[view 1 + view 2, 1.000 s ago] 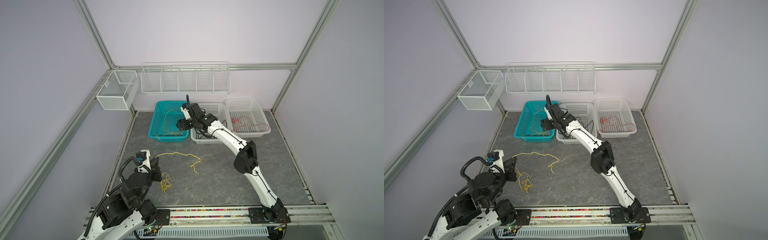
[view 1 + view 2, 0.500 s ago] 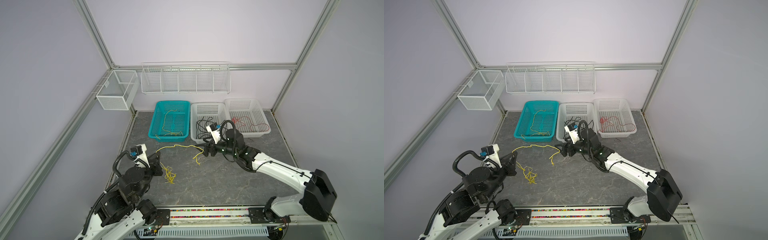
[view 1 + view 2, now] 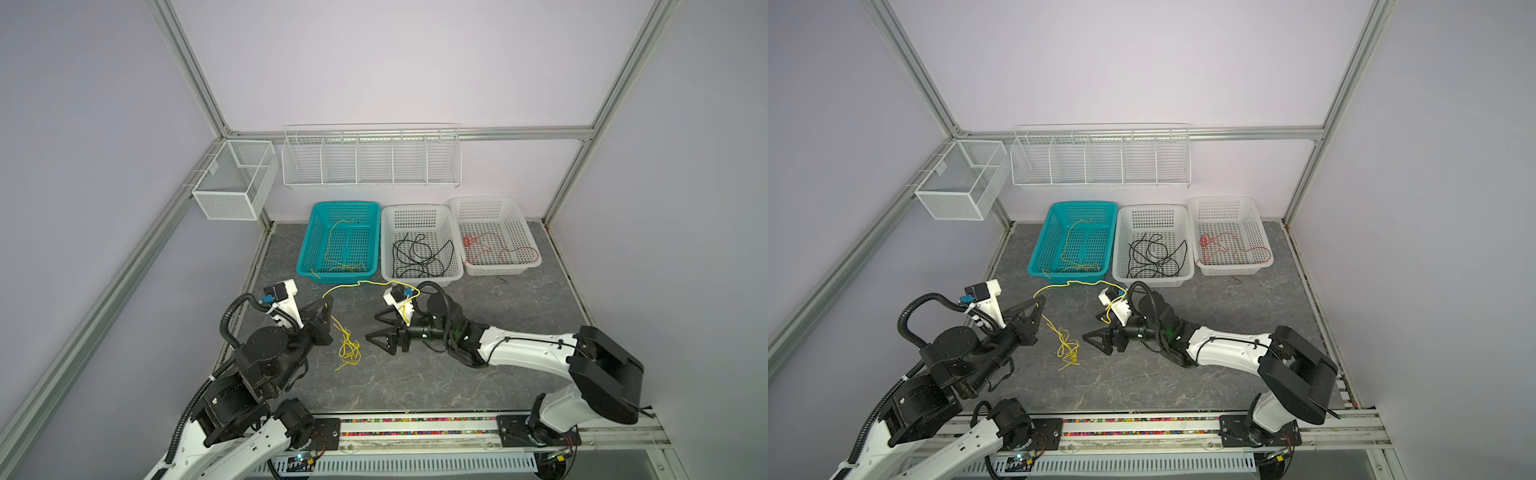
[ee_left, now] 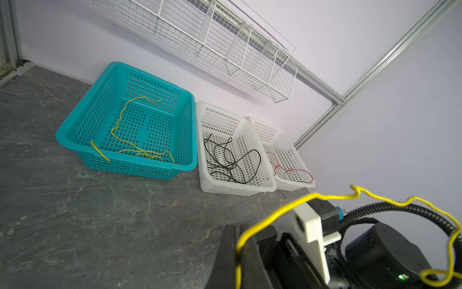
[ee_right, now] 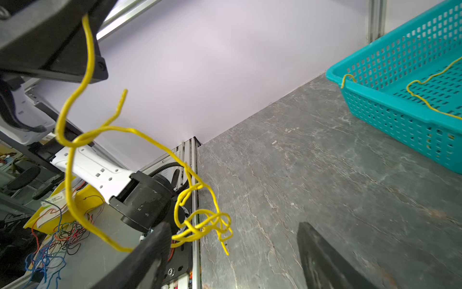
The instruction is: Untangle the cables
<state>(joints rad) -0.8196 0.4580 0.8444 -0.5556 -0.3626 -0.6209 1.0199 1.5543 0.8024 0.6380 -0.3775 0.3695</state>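
**Cable held between the two arms.** Your left claw [image 3: 326, 306] is clenched on the yellow cable [image 5: 200, 226], whose tangle hangs towards the counter [image 3: 415, 386]. Your right claw [image 3: 372, 332] is released and empty, just beside that tangle. The cable's far span drapes over the wrist camera [image 3: 397, 293]. The sorted cables [image 3: 419, 268] lie in the rear baskets [image 3: 415, 206]

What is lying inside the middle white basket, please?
The middle white basket holds thin black cables, looped loosely over one another on its perforated floor. Nothing else shows; its near wall hides the floor's front strip.
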